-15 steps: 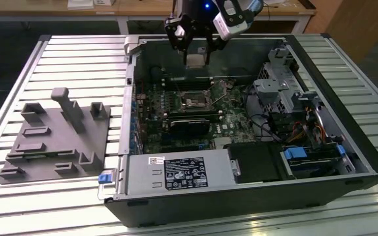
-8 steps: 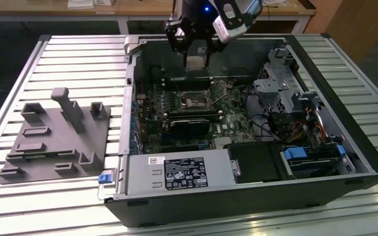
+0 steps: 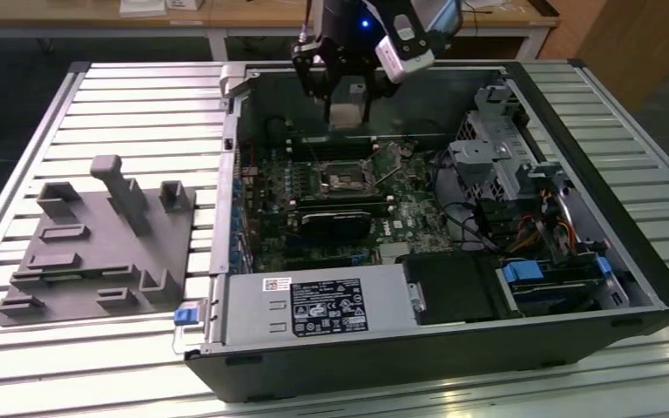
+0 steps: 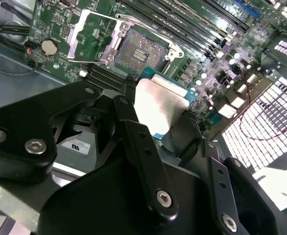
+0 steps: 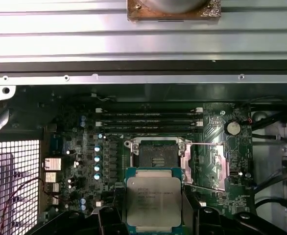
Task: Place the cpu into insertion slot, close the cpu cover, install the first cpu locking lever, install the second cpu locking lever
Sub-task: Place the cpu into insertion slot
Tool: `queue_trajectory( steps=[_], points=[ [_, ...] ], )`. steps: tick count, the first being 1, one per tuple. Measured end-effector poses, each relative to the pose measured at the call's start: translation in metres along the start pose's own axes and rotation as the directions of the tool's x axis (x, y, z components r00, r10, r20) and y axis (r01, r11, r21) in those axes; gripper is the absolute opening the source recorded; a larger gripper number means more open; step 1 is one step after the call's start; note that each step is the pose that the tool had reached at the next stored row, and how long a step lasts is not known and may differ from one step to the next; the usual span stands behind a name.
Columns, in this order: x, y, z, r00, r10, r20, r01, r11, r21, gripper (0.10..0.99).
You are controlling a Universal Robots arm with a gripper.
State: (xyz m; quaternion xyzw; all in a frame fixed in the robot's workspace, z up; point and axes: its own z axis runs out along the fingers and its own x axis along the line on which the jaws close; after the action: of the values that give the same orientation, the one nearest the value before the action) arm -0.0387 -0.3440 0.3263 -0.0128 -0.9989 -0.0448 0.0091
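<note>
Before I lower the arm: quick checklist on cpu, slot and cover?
1. cpu held in the pincer: ok, clamped at two opposite edges.
2. insertion slot empty: ok, its dark centre is bare.
3. cpu cover out of the way: ok, it lies open beside the slot.
4. cpu edges square to the slot: ok in the first wrist view.
5. cpu centred over the slot: cannot tell. Both wrist views show it apart from the slot and not touching.
</note>
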Motion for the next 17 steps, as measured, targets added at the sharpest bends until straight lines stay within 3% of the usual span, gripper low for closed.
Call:
queue_trajectory(
  steps=[12, 17],
  points=[
    [-0.0004, -0.0013, 0.0208, 1.0000, 0.000, 0.0000, 0.000, 1.0000, 0.000, 0.533],
    [-0.0005, -0.0016, 0.0255, 0.9999, 0.012, 0.0009, -0.012, 0.9999, 0.000, 0.533]
  ],
)
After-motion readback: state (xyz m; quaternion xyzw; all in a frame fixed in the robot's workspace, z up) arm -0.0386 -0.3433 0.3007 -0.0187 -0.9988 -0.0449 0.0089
